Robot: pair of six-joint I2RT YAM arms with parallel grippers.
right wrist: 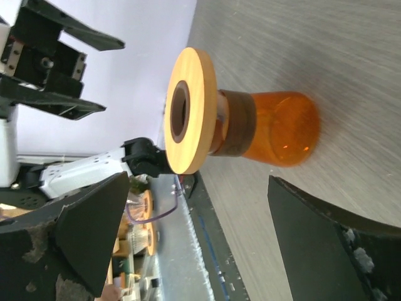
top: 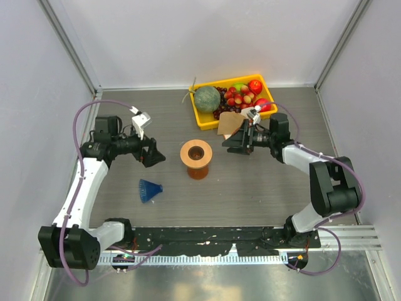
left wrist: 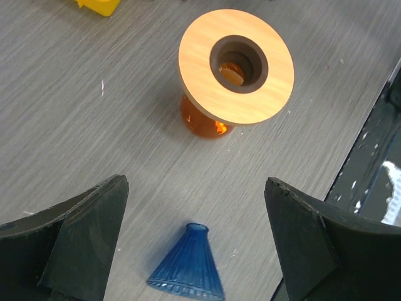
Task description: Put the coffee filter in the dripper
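Observation:
The dripper (top: 150, 190) is a dark blue ribbed cone lying on its side on the table at front left; it also shows in the left wrist view (left wrist: 188, 266). The coffee filter (top: 228, 123) is a tan paper fan by the front edge of the yellow tray, just behind my right gripper. My left gripper (top: 154, 153) is open and empty, above and behind the dripper, which shows between its fingers in the left wrist view (left wrist: 195, 251). My right gripper (top: 234, 142) is open and empty, facing the stand; its jaws stand wide apart in the right wrist view (right wrist: 194, 238).
An orange glass stand with a wooden ring top (top: 196, 155) stands mid-table between the grippers, also seen in the left wrist view (left wrist: 236, 66) and the right wrist view (right wrist: 207, 113). A yellow tray (top: 202, 119) with a melon and fruit sits at the back.

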